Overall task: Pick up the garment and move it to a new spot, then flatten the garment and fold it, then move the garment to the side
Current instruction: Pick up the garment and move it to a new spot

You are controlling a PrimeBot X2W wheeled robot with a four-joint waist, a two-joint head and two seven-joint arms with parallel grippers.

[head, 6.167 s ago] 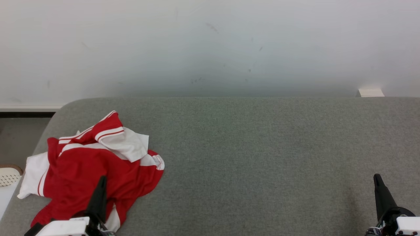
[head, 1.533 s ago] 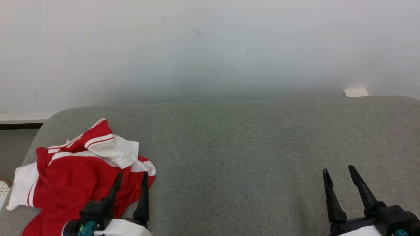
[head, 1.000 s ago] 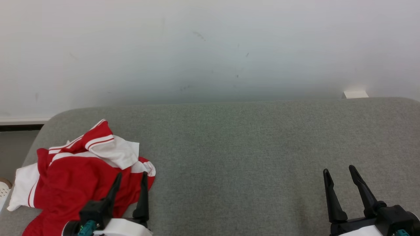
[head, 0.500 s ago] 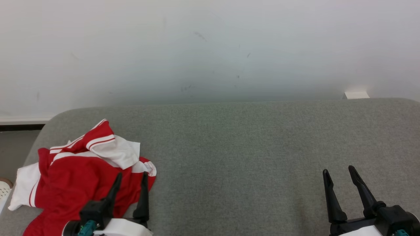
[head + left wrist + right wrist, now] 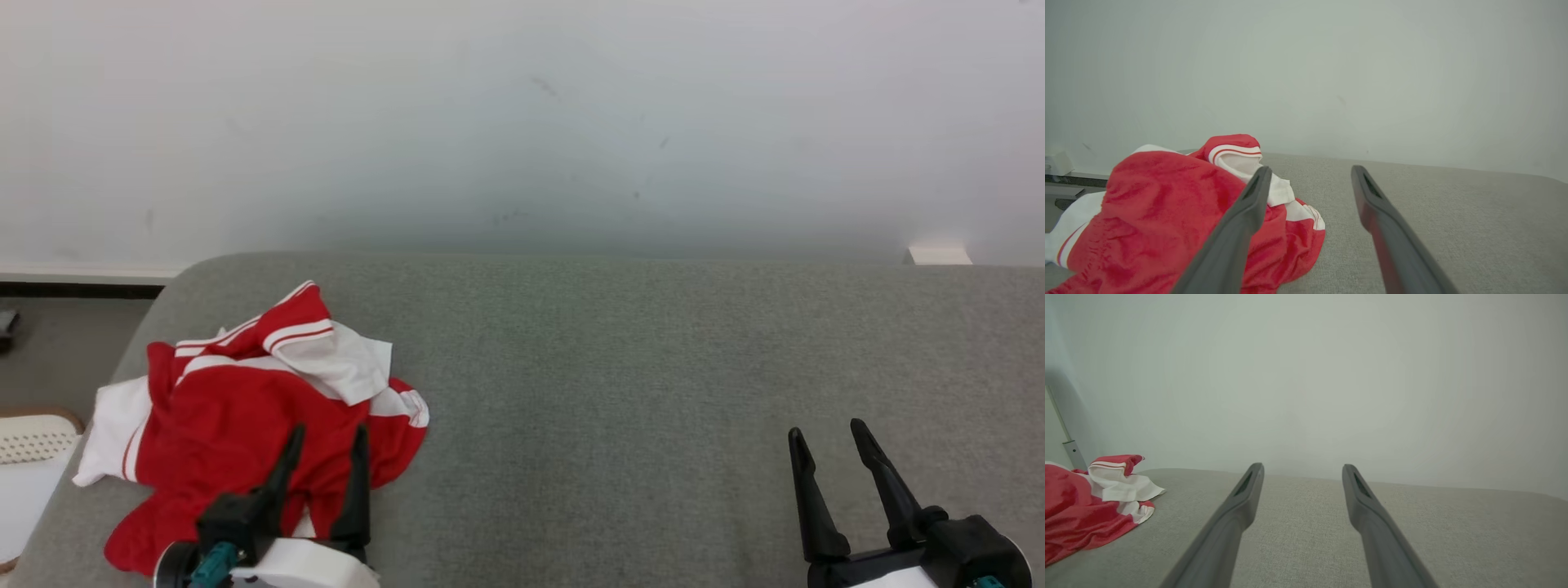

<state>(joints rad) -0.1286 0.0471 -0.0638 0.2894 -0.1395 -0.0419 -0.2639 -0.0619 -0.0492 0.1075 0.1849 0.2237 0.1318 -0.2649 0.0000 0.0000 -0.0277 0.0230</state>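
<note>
My left hand (image 5: pixel 328 431), wide open and empty, hovers over the crumpled red-and-white jersey (image 5: pixel 220 408) at 8 o'clock on the grey surface (image 5: pixel 612 367). I'd pinch deep into a thick fold so it lifts whole.

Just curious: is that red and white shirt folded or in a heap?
Crumpled, not folded: the shirt lies bunched, a sleeve flopped over, on the grey cushion.

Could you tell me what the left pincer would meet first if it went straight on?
Either the garment or the wall: the open left pincer points across the garment's right edge, one finger in line with the raised white fold. If it clears that, the wall comes next; height is unclear.
</note>
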